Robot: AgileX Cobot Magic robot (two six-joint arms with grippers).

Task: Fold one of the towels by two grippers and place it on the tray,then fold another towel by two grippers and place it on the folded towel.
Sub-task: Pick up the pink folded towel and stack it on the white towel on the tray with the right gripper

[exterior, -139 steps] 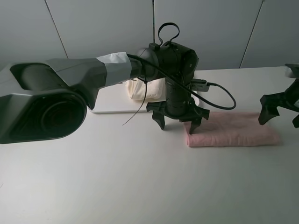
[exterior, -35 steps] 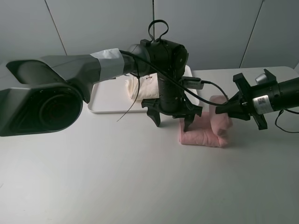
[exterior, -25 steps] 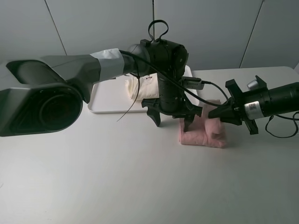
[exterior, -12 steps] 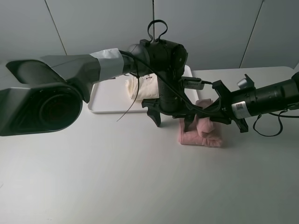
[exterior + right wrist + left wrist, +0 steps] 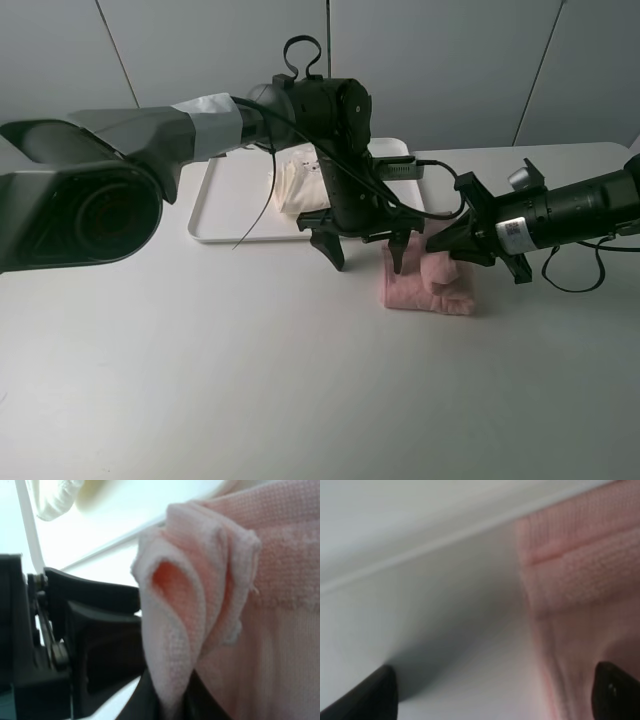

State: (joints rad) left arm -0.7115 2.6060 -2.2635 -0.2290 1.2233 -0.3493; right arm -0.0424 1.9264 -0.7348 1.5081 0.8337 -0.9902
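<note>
a robot test lab or demo cell — not a home. a bare white table (image 5: 250,390) stands against plain grey wall panels (image 5: 430,70) split by thin dark seams. two black robot arms with trailing cables work above it, one arm (image 5: 170,140) patched with grey tape — a staged set-up with only a white tray (image 5: 230,205) and towels laid out.

Soft, even, cool light falls from above; the white surface (image 5: 250,400) shows no glare, only faint shadows under the arms. The left arm (image 5: 90,200) looms large and blurred near the high camera. The left wrist view is heavily out of focus; the right wrist view is sharp on the pink towel (image 5: 200,595), overexposed behind
</note>
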